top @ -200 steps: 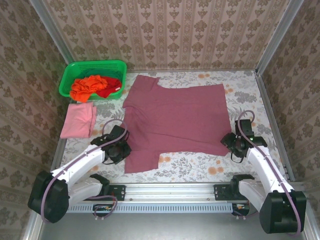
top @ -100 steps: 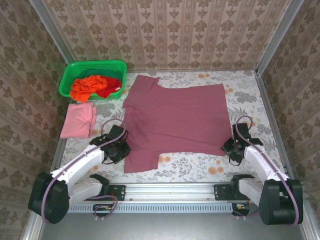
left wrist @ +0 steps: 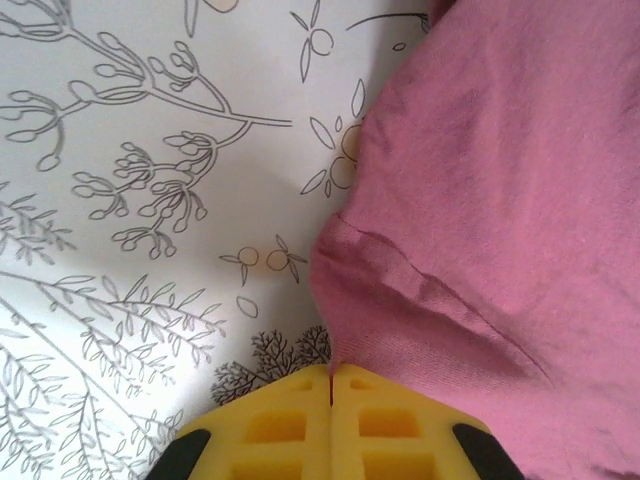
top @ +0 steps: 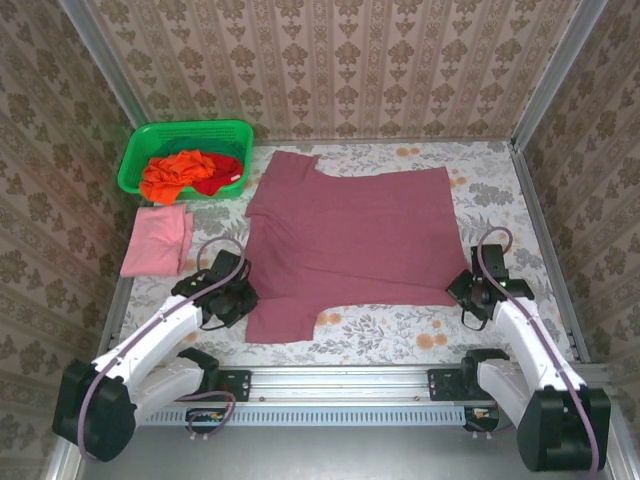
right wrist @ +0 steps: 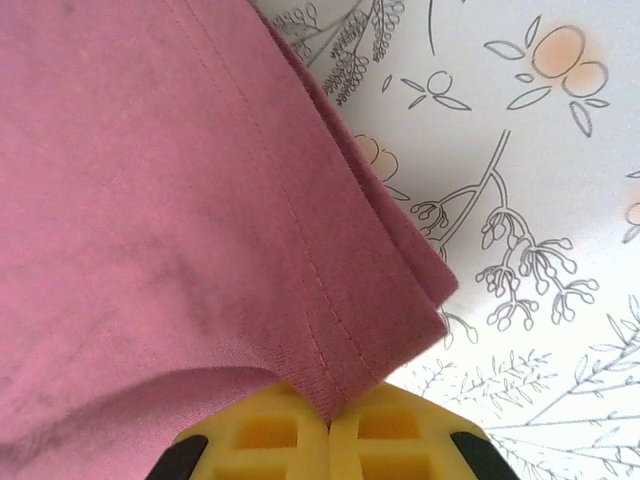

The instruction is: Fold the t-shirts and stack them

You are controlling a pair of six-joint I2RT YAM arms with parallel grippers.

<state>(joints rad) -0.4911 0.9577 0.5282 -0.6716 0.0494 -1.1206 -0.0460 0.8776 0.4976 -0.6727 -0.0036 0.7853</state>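
Two t-shirt (top: 350, 235) corners in hands (left wrist: 331, 380) (right wrist: 330, 412)

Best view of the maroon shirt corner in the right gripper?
Right wrist: hemmed corner of the large dusty maroon cloth t-shirt, pinched in the right gripper. Top external shows it small; left wrist, another edge.

The hem of the maroon t-shirt (right wrist: 150, 200) is hidden where it is pinched inside the right end effector (right wrist: 328, 425); ahead and right of the left end effector (left wrist: 331, 390), the cloth is cut off by the picture's edge.
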